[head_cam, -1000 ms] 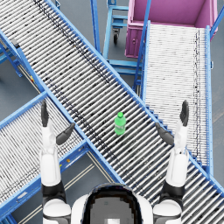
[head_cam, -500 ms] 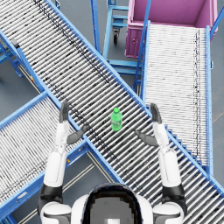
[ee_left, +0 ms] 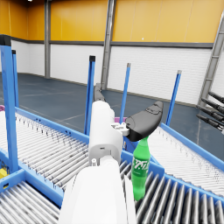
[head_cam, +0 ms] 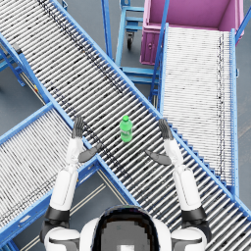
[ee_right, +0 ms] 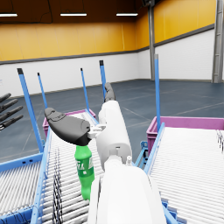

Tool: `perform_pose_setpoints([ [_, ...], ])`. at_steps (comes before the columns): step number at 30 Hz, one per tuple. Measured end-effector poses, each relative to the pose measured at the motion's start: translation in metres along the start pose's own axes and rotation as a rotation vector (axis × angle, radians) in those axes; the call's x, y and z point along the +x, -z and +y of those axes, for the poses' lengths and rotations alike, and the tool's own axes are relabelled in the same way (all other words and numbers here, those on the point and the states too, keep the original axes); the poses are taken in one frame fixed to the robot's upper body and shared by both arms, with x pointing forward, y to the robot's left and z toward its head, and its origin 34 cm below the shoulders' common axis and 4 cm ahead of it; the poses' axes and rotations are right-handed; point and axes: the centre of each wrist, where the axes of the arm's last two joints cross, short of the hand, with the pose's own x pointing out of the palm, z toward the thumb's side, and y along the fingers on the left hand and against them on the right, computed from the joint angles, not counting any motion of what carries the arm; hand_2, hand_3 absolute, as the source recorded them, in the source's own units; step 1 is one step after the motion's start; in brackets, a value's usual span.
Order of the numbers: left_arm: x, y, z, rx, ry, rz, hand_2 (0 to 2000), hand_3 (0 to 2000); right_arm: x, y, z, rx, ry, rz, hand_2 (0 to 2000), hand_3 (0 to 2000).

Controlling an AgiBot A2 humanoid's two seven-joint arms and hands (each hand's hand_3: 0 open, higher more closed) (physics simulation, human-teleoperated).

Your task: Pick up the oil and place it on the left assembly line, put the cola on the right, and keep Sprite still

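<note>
A green Sprite bottle [head_cam: 126,130] stands upright on the middle roller conveyor [head_cam: 73,73], between my two hands. My left hand [head_cam: 81,142] is open to the left of it, fingers spread, thumb pointing toward the bottle with a gap between. My right hand [head_cam: 163,144] is open on the other side, also apart from it. The left wrist view shows the Sprite bottle [ee_left: 140,169] beyond my left hand [ee_left: 142,121]; the right wrist view shows the Sprite bottle [ee_right: 85,169] behind my right hand [ee_right: 70,126]. No oil or cola is in view.
A left roller conveyor [head_cam: 24,162] and a right roller conveyor [head_cam: 196,88] flank the middle one, all with blue rails. A magenta bin [head_cam: 193,14] stands at the far end of the right conveyor. Blue posts [ee_left: 90,94] rise beside the lines.
Both hands have moved inward toward the Sprite bottle. The bottle has travelled up along the middle conveyor, still upright.
</note>
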Motion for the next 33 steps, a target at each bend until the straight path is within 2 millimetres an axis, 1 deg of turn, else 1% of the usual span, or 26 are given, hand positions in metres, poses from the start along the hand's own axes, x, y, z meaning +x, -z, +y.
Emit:
perform_pose_setpoints([
  [33, 0.0000, 0.0001, 0.0000, 0.000, 0.000, 0.000, 0, 0, 0.0000, 0.0001, 0.0000, 0.000, 0.000, 0.000, 0, 0],
])
